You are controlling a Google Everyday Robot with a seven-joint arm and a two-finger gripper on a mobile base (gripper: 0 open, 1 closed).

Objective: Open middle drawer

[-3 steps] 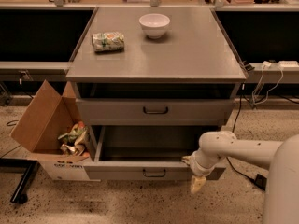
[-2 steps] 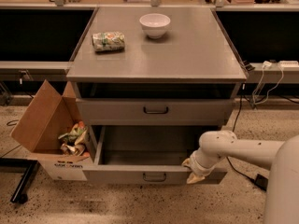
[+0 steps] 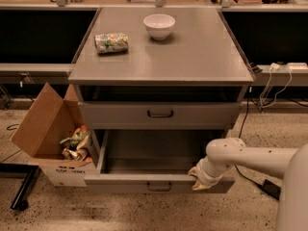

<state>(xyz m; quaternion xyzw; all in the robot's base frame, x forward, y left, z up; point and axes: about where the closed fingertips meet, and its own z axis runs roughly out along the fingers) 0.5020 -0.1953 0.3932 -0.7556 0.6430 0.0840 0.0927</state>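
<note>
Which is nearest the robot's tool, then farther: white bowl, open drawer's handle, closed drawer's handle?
1. Open drawer's handle, left of the tool at that drawer's front edge.
2. Closed drawer's handle, above.
3. White bowl, on top, far back.

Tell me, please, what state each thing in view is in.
middle drawer: pulled well out.
upper drawer: not pulled out.
claw: at the middle drawer's front, near its right end.
bowl: upright on the cabinet top.
snack bag: lying flat.
cardboard box: open, packets inside.
</note>
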